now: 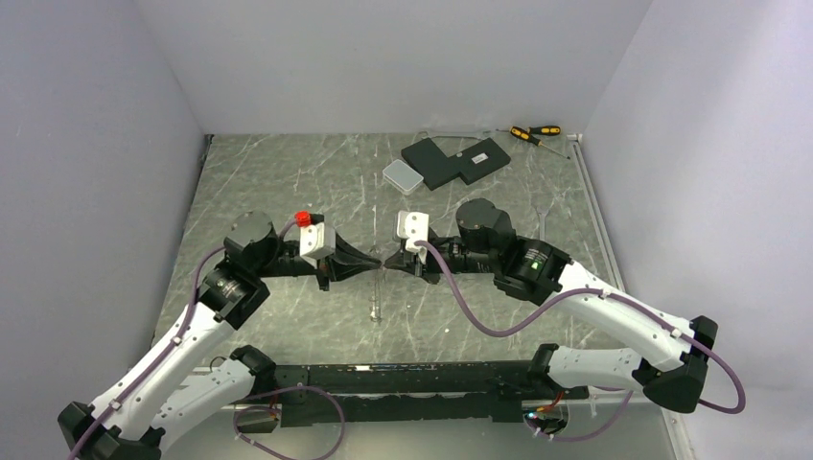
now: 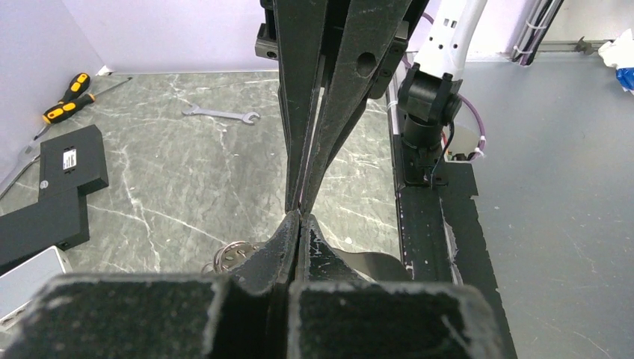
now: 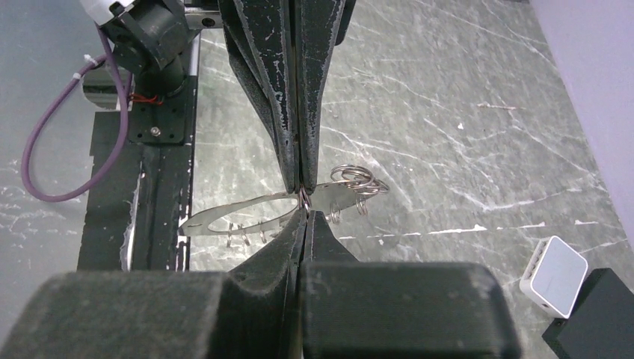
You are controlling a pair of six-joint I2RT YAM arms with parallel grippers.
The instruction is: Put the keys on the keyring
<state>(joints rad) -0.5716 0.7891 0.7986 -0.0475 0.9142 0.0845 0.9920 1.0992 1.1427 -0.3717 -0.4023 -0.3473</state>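
My two grippers meet tip to tip above the middle of the table, left gripper (image 1: pixel 376 263) and right gripper (image 1: pixel 387 263). Both are shut. In the right wrist view the keyring (image 3: pixel 224 213), a long silvery oval loop, stretches sideways just behind the meeting tips, and a bit of its thin wire is pinched where they touch. Tiny silvery pieces (image 3: pixel 239 233), the keys as far as I can tell, dangle along its lower edge. A bunch of small rings (image 3: pixel 357 179) sits at its right end and also shows beside my left gripper (image 2: pixel 300 215).
A flat black box (image 1: pixel 455 161) and a small white box (image 1: pixel 402 175) lie at the back. Two yellow-handled screwdrivers (image 1: pixel 535 132) rest by the back wall. A thin wrench (image 2: pixel 221 114) lies on the marble top. The black base rail (image 1: pixel 403 379) runs along the near edge.
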